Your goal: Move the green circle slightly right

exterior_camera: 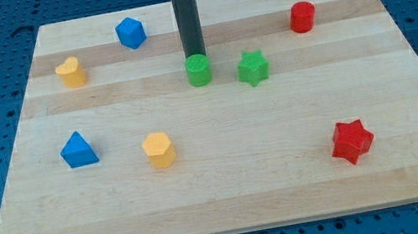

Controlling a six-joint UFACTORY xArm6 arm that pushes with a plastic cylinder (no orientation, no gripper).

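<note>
The green circle [199,70] is a short round block near the middle of the wooden board [230,190], a little above centre. My tip [195,55] is at the circle's top edge, touching or nearly touching it from the view's top. The dark rod rises straight up from there. A green star [253,68] lies close to the circle's right, with a small gap between them.
A blue hexagon-like block [130,33] and a yellow block [71,72] are at the top left. A red cylinder [302,16] is at the top right. A blue triangle [78,150] and a yellow block [159,150] are lower left. A red star [352,141] is lower right.
</note>
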